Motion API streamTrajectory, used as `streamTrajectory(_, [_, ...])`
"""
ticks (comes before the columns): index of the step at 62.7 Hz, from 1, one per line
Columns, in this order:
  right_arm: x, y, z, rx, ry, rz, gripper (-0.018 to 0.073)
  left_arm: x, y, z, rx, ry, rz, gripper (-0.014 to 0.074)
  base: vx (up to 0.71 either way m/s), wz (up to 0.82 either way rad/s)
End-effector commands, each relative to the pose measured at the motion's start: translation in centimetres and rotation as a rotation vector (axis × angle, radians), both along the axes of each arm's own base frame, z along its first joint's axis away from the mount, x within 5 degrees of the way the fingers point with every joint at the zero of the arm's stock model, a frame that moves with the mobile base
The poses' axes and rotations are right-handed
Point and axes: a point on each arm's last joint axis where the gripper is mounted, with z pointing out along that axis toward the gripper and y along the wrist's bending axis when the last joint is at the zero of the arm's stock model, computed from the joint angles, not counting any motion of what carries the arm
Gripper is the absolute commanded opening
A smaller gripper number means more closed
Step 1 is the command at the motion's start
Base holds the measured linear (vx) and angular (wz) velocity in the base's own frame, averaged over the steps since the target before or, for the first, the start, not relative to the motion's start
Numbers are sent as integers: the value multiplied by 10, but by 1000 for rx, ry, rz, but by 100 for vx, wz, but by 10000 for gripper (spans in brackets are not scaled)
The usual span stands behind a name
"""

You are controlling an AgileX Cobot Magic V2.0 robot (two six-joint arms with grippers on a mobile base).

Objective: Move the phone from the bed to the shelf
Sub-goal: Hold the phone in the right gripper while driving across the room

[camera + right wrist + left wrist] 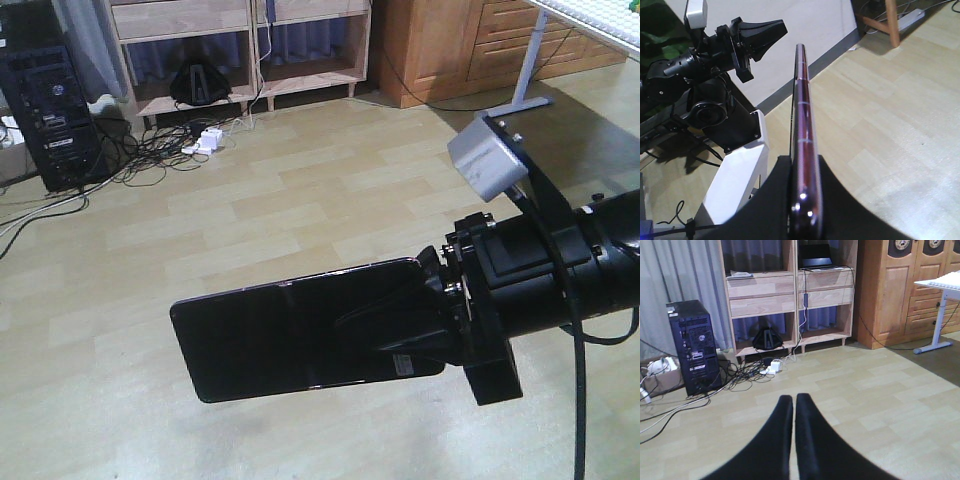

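Observation:
The phone (270,335) is a glossy black slab held flat in the air above the wood floor, with my right gripper (385,335) shut on its right end. From the right wrist I see the phone (802,115) edge-on, its pinkish rim clamped between the black fingers (775,200). My left gripper (794,401) is shut with nothing in it and points at the floor in front of the shelf (765,292). The left gripper (765,31) also shows at the upper left of the right wrist view. The light-wood shelf (190,20) stands at the far wall. The bed is out of view.
A black computer tower (692,347) stands left of the shelf, with tangled cables and a white power strip (772,369) on the floor. A laptop (815,260) sits on the shelf. A brown wooden cabinet (890,295) and a white desk (940,285) stand to the right.

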Motion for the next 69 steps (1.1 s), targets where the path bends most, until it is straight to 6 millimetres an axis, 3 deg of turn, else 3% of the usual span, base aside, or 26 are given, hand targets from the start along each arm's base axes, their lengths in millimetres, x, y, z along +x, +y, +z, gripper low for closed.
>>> streamTrajectory(1, [-11, 2, 20, 102, 0, 54, -2, -1, 0, 15, -11, -108, -2, 1, 37, -4])
streamTrajectory(69, [-11, 2, 20, 102, 0, 54, -2, -1, 0, 15, -11, -108, -2, 1, 38, -16])
